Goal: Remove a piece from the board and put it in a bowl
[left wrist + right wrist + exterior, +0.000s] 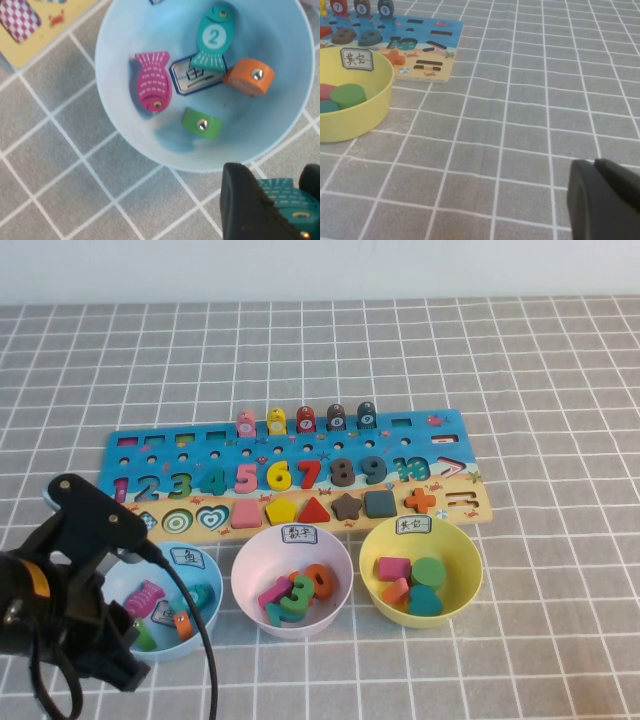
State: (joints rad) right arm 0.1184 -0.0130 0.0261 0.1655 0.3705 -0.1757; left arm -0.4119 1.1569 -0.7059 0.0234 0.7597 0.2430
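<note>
The left end effector [280, 210] hangs just outside the bowl [125, 135], at its rim near 8 o'clock, closed on the teal piece [290, 202] between its fingers. The right end effector [605, 200] sits low over the table [520, 125], well apart from the board [300, 480]; it is shut.

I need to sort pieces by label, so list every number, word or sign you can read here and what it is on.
"2": teal fish piece lying in the pale blue plastic bowl.
"1 2 3 4 5 6 7 8 9 10": number pieces on the long blue wooden board.
"7", "8", "9": fish on the board's pegs.
Handwritten bowl labels: characters, not clearly readable.
Left gripper holds a dark teal fish piece beside the bowl; right gripper hangs over the cloth.
</note>
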